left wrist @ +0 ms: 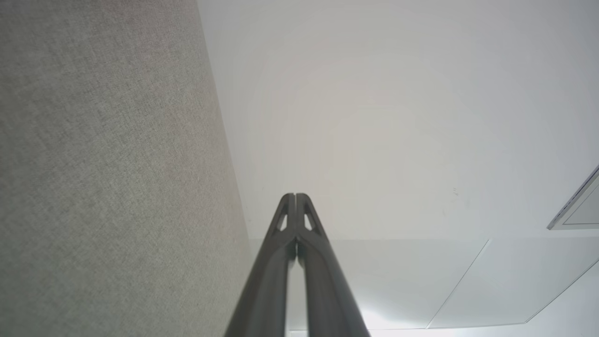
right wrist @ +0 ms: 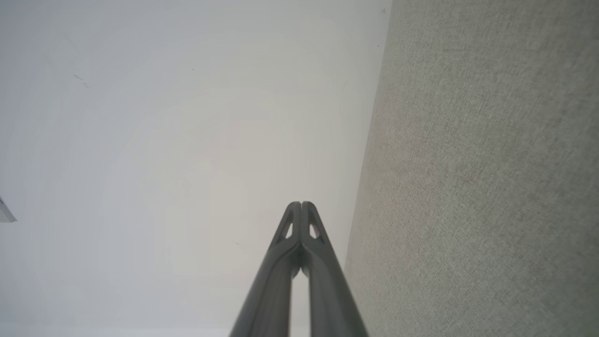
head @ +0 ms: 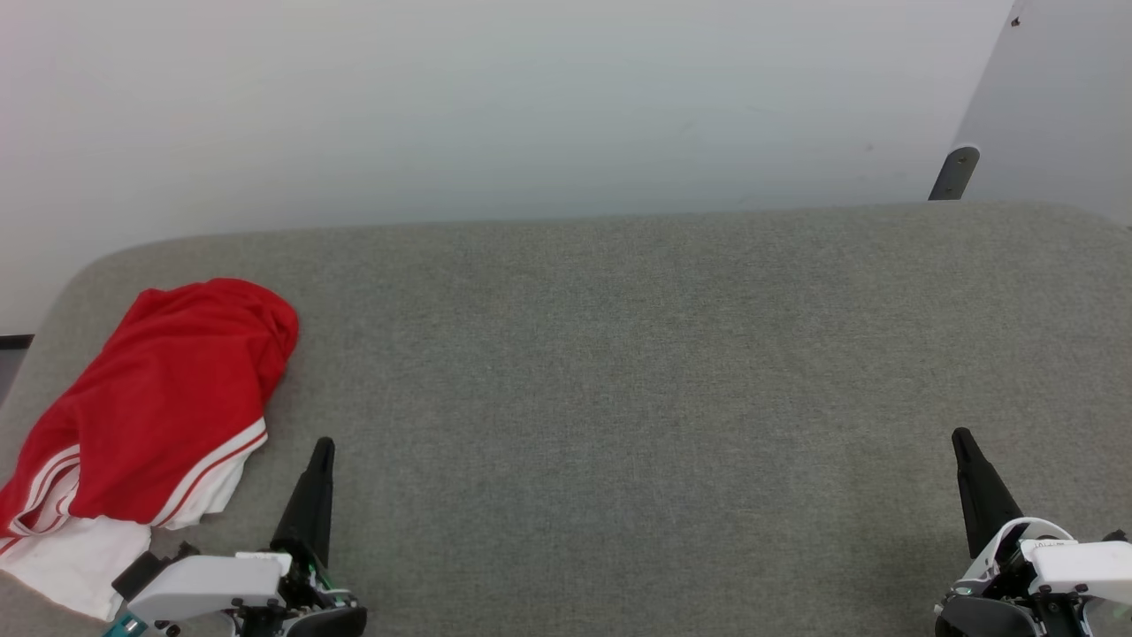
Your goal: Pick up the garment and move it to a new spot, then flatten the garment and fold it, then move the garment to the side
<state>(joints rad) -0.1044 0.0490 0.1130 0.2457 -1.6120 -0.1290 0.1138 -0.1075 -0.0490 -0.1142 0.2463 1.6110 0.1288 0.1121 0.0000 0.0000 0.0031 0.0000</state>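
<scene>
The bright red soft fabric shirt with white short sleeves and red-and-white striped trim (head: 168, 398) lies in a loose, rumpled heap at the left edge of the grey fabric-covered bench (head: 619, 372), towards its near left corner. Its red body is bunched towards the far side and a white part spills towards the near edge. Nothing about it looks flattened or folded, so I judge the task to be at its very start: the pick-up, the move to a new spot, the flattening, the folding and the final shift aside are all left to do. The wide middle of the bench offers room for that work. The left gripper (head: 324, 447) hovers low over the near edge just beside the shirt's white hem, its two long dark fingers pressed together and pointing towards the far edge and the pale wall (head: 531, 106). The right gripper (head: 962, 438) sits well apart near the near right corner in the same pose, fingers likewise together and holding nothing.
</scene>
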